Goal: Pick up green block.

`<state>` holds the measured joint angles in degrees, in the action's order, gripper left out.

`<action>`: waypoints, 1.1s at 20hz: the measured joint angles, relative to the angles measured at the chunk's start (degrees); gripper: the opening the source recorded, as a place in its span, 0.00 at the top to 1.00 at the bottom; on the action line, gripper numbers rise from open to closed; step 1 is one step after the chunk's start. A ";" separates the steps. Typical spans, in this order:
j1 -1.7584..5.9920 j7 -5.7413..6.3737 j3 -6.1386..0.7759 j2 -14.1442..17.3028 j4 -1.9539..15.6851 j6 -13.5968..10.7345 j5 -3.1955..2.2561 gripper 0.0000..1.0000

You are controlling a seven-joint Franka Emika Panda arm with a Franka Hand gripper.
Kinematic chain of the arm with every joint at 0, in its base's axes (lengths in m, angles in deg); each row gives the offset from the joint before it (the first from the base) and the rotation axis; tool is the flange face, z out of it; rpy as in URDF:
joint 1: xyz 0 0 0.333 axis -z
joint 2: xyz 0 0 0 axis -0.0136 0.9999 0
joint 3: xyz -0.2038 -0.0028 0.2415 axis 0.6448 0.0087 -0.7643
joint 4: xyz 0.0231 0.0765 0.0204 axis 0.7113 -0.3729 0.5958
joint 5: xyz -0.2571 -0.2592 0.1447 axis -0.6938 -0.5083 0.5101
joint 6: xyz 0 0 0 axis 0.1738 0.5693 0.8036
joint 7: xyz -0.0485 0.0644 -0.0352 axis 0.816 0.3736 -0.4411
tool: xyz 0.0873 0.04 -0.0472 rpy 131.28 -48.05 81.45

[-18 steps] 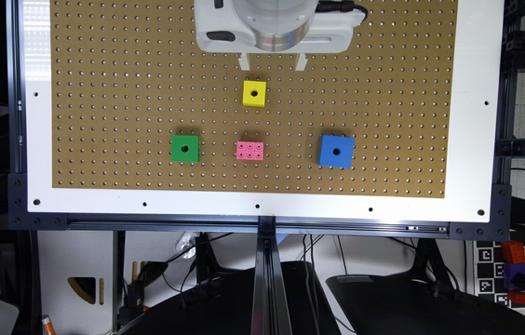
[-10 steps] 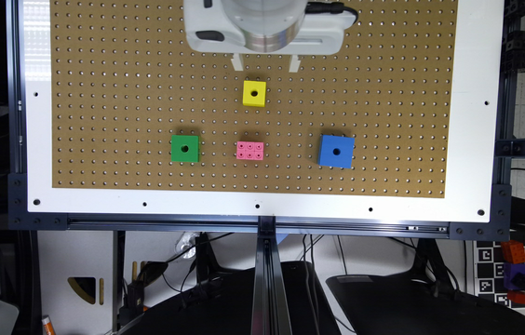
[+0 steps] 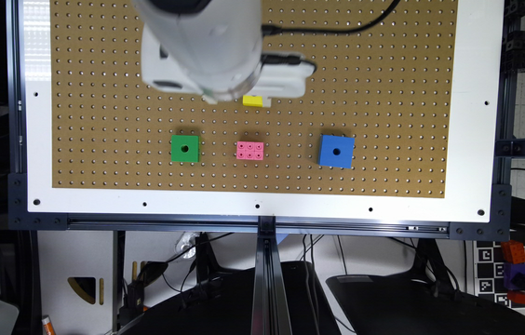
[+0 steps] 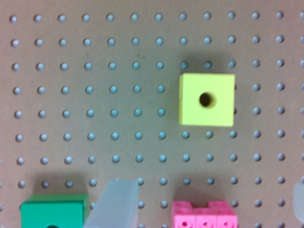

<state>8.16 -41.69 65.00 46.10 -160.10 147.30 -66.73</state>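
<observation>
Gripper [image 4: 204, 199] spread wide above the pegboard counter [image 3: 104, 116], holding nothing.
The green block [image 3: 185, 148] sits on the counter, at the exterior view's left of the pink brick [image 3: 250, 150] and blue cube [image 3: 336, 151]; the yellow cube [image 4: 207, 99] lies apart.

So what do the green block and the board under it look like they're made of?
The green block looks like moulded plastic, though painted wood is possible: even bright colour, crisp edges, clean round hole, matte top. The board looks like brown hardboard pegboard: flat dull surface with a regular grid of small holes, framed by a glossier white border.
</observation>
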 joint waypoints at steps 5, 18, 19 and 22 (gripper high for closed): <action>2.68 -2.58 0.06 2.35 2.67 0.00 -0.13 0.00; 6.67 -6.27 0.11 6.86 8.65 -0.05 -0.36 0.00; 6.67 -6.27 0.11 7.22 9.01 -0.06 -0.37 0.00; 7.23 -6.61 0.19 7.63 9.59 -0.10 -0.71 0.00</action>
<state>15.39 -48.30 65.19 53.74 -150.51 147.19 -67.44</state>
